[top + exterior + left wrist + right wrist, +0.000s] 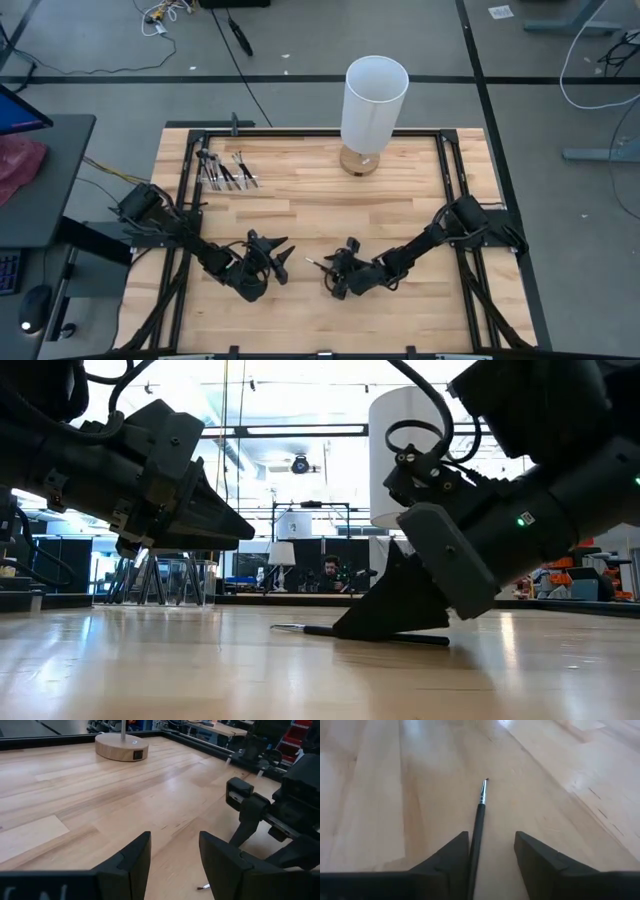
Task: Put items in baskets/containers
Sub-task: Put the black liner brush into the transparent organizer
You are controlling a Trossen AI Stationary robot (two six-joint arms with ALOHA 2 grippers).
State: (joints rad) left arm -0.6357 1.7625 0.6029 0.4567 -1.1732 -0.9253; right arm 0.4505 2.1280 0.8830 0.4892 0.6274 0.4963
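Observation:
One thin black brush (481,810) lies flat on the wooden table, a little right of its middle (316,263). My right gripper (491,855) is open and low over the handle, one finger on either side, with the brush's small head pointing away from it. In the low view its fingertips (345,630) come down to the table at the brush (300,628). My left gripper (278,256) hangs open above the table to the brush's left, holding nothing. At the far left, the clear container (225,172) holds several dark brushes. My right gripper straddles the brush's handle (474,851), coming slantwise from the table's right and pointing down, its fingers lying along the brush. The handle runs close beside one finger's inner side (460,857). I cannot tell whether it touches. The brush lies flat on the table.
A tall white cylinder on a round wooden base (372,105) stands at the far middle of the table. A black frame (452,170) runs around the tabletop. Bare wood lies between the two grippers and the container.

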